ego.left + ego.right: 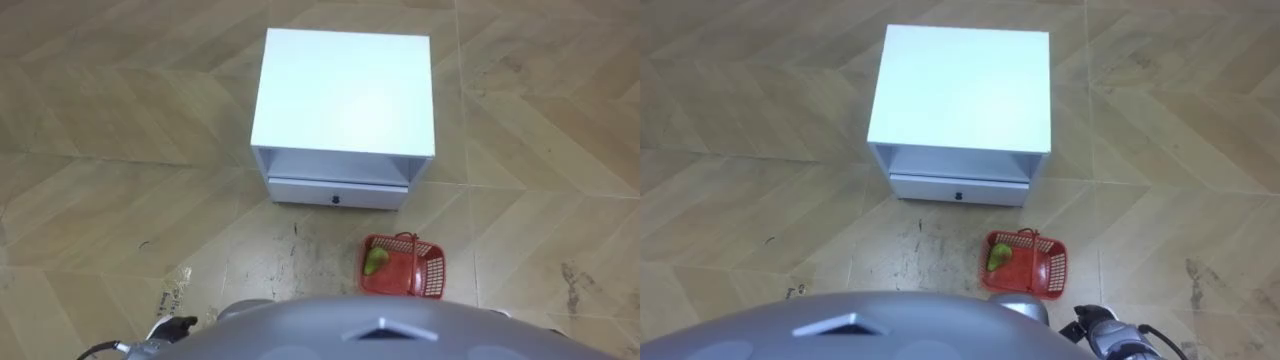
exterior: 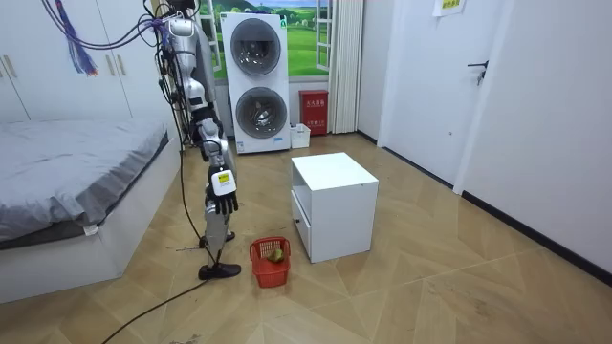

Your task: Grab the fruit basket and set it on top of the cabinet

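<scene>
Floor (image 1: 100, 200): fruit basket (image 1: 432, 270) beside nightstand (image 1: 343, 90), ungrasped; right hand (image 2: 222, 196) hangs, fingers (image 2: 224, 206) loosely apart. Approach step; next, bend and grasp.

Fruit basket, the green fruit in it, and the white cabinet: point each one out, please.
fruit basket (image 1: 435, 272): left eye view, on its red mesh right wall.
green fruit (image 1: 374, 260): left eye view, on its middle.
white cabinet (image 1: 345, 90): left eye view, on its flat top.
</scene>
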